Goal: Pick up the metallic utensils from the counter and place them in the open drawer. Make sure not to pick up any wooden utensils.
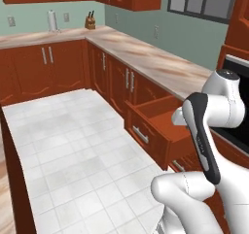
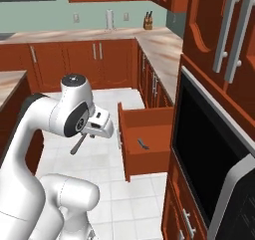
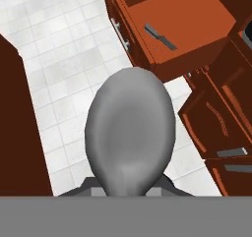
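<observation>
My gripper (image 2: 87, 134) is shut on the small dark grey metal spoon (image 2: 77, 145), which hangs over the white floor to the left of the open drawer (image 2: 124, 134). In the hand view the spoon's bowl (image 3: 130, 133) looms large just above my gripper (image 3: 123, 191). The open drawer (image 3: 197, 24) lies beyond it at the upper right, and the slim knife (image 3: 161, 38) with grey blade and black handle rests on its floor. From the right base the knife (image 2: 143, 144) shows inside the drawer. The drawer (image 1: 155, 126) juts out from the cabinets. The wooden utensils are out of view.
The island counter (image 2: 10, 82) and its red-brown base (image 3: 19, 133) stand to my left. A black oven (image 2: 209, 149) sits right of the drawer. Wall counters (image 1: 146, 53) carry a knife block (image 1: 90, 22) and a paper towel roll (image 1: 52, 20). White tiled floor (image 1: 73, 141) lies between.
</observation>
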You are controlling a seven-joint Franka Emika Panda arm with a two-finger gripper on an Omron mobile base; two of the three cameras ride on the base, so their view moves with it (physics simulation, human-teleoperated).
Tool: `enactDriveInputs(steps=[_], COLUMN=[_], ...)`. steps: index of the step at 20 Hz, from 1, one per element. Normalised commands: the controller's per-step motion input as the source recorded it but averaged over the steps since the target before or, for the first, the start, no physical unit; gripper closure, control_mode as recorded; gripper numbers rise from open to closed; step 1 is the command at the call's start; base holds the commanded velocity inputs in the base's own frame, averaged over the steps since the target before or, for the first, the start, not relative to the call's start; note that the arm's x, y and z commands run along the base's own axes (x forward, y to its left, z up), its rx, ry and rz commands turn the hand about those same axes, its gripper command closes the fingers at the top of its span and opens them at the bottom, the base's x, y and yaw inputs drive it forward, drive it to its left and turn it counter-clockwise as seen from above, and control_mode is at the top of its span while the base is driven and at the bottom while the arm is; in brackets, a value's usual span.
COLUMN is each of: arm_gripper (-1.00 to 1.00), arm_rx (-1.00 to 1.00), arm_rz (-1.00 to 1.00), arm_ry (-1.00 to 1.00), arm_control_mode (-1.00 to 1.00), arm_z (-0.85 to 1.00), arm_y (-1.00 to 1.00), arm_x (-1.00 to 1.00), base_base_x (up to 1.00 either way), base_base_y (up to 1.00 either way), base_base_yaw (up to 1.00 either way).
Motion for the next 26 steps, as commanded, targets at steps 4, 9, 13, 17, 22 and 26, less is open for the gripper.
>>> enactDriveInputs(steps=[4,9,13,17,22,26], arm_gripper=[1.00,1.00,1.00,1.00,1.00,1.00], arm_rx=[0.00,-0.01,-0.02,-0.02,-0.03,-0.06], arm_rz=[0.00,-0.02,-0.05,0.00,0.01,0.08], arm_ry=[0.00,0.00,0.02,0.07,0.12,0.10], arm_control_mode=[1.00,-1.00,-1.00,-1.00,-1.00,-1.00], arm_z=[0.00,-0.07,-0.23,-0.18,-0.06,0.00], arm_y=[0.00,0.00,-0.15,-0.18,-0.27,-0.15], arm_x=[0.00,0.09,0.31,0.23,0.45,0.37], base_base_x=[0.44,0.39,0.00,0.00,0.00,0.00], base_base_y=[-0.03,0.00,0.00,0.00,0.00,0.00], base_base_yaw=[-0.12,-0.09,0.00,0.00,0.00,0.00])
